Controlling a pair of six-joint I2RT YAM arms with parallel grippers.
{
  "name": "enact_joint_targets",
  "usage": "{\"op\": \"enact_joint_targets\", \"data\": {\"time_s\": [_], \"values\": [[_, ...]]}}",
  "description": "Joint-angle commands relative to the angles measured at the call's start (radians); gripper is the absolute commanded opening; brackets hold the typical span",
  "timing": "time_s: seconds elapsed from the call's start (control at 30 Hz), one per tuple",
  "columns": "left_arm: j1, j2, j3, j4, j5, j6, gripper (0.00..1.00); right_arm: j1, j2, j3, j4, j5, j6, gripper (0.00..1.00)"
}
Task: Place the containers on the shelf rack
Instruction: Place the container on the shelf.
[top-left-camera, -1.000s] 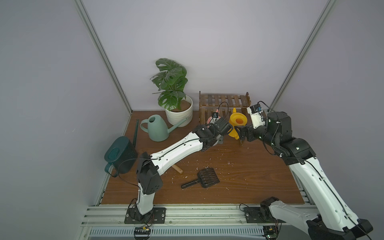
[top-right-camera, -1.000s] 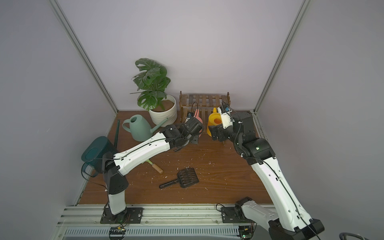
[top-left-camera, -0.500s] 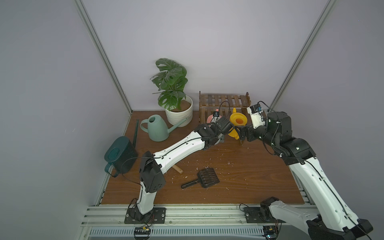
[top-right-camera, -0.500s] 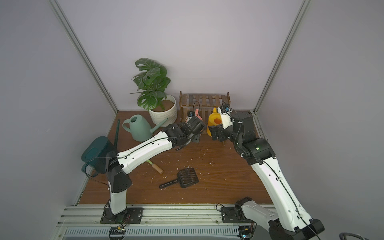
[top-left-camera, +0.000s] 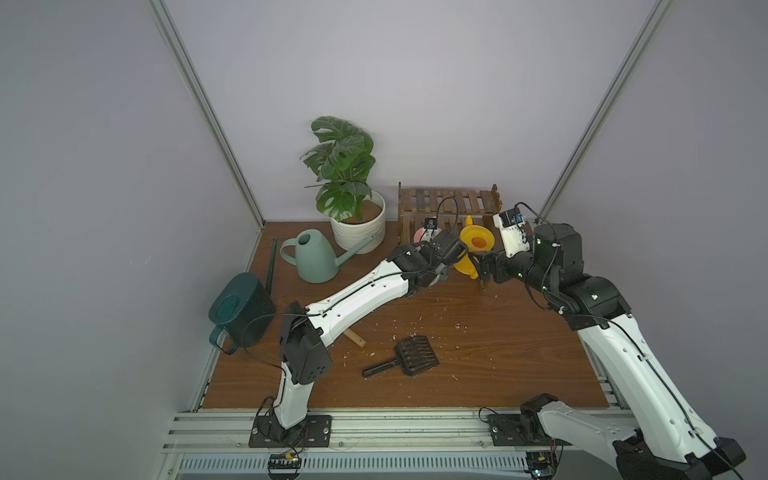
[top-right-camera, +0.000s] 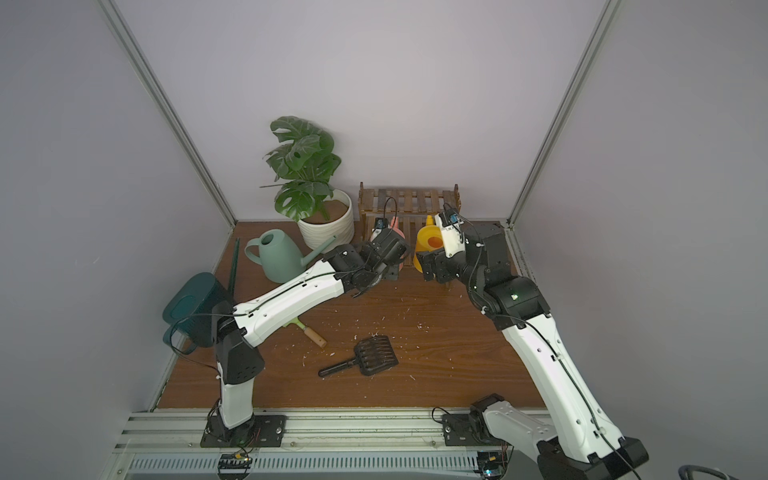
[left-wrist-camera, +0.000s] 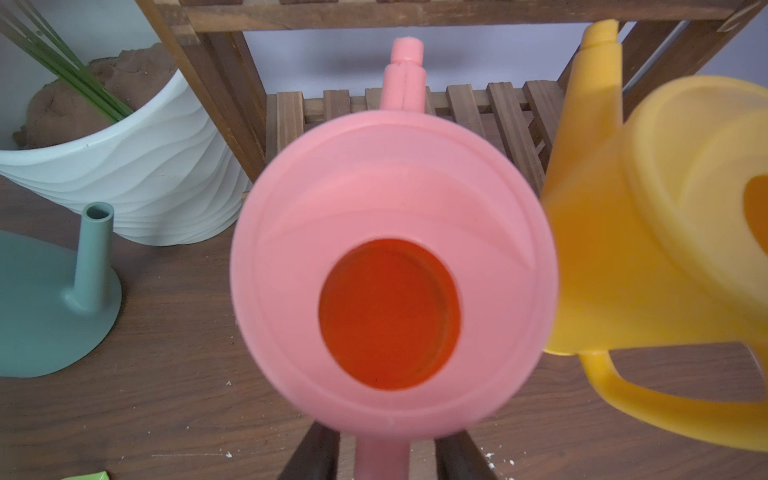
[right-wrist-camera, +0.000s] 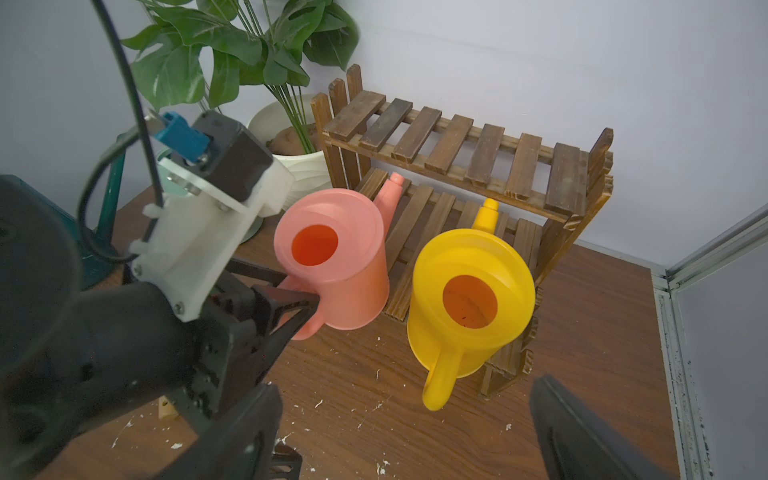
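By the slatted wooden rack (right-wrist-camera: 449, 137), left gripper (left-wrist-camera: 388, 440) has slackened round a smooth pink plastic can's (right-wrist-camera: 357, 291) handle. Right gripper (right-wrist-camera: 405, 388) gapes empty.

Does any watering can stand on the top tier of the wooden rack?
No, the rack shows only bare top slats in the right wrist view.

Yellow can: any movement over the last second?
No. In both top views the yellow watering can keeps the same spot at the front of the shelf rack, spout pointing toward it.
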Motion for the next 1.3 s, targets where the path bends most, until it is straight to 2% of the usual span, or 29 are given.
{"op": "enact_joint_targets", "data": {"time_s": [0.0,1.27], "values": [[0.014,0.017,0.039,0.001,-0.035,0.0,0.41,-0.004,-0.02,-0.014,0.008,-0.007,0.014,0.96],[0.042,0.116,0.14,0.01,-0.042,0.019,0.44,-0.003,-0.036,-0.017,-0.005,-0.004,0.023,0.96]]}}
